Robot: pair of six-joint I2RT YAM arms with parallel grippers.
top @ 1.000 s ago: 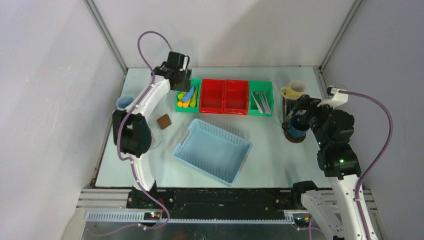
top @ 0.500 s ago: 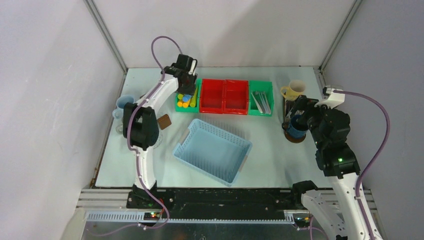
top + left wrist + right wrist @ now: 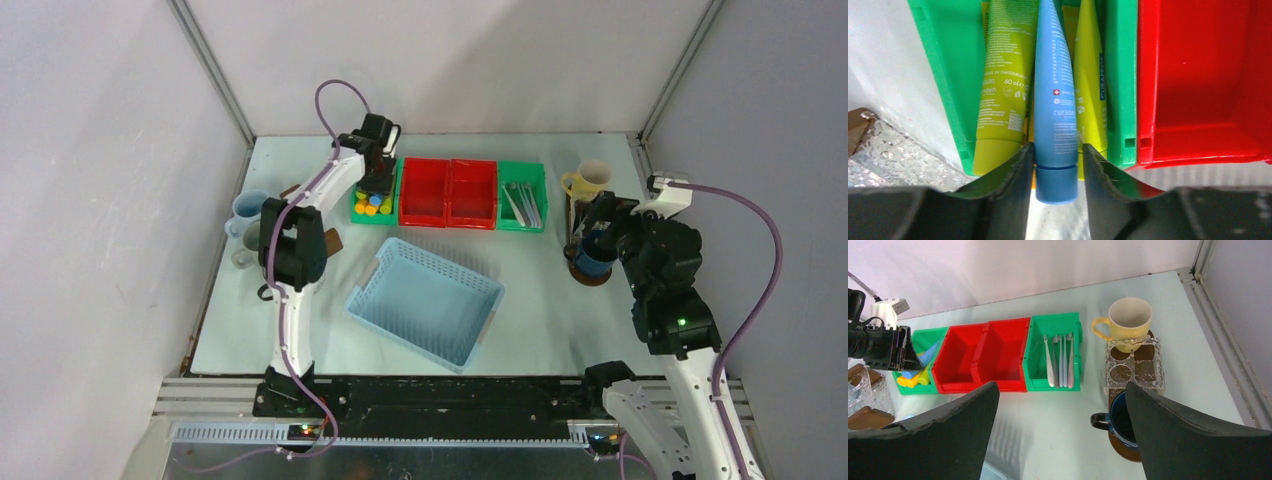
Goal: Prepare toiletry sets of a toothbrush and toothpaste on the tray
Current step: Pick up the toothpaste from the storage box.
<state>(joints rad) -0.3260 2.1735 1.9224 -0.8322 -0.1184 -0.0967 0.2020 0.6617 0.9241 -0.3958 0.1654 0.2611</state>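
Note:
My left gripper (image 3: 377, 186) is over the left green bin (image 3: 360, 218) of toothpaste tubes. In the left wrist view its jaws (image 3: 1057, 150) are drawn in against the cap end of a blue tube (image 3: 1055, 100), which lies in the bin between yellow-green tubes (image 3: 998, 80). My right gripper (image 3: 1060, 385) is open and empty, hovering above a dark blue mug (image 3: 1120, 420) on the dark brown tray (image 3: 1123, 454). A cream mug (image 3: 1130, 317) stands at the tray's far end. Toothbrushes (image 3: 1060, 360) lie in the right green bin.
Two empty red bins (image 3: 448, 192) sit between the green ones. A light blue perforated basket (image 3: 425, 300) lies mid-table. A pale blue mug (image 3: 248, 207) and a grey mug (image 3: 245, 250) stand at the left edge. A clear holder (image 3: 1133, 370) sits on the tray.
My left arm swung right and brought its gripper down onto the tube bin. The right arm has barely moved.

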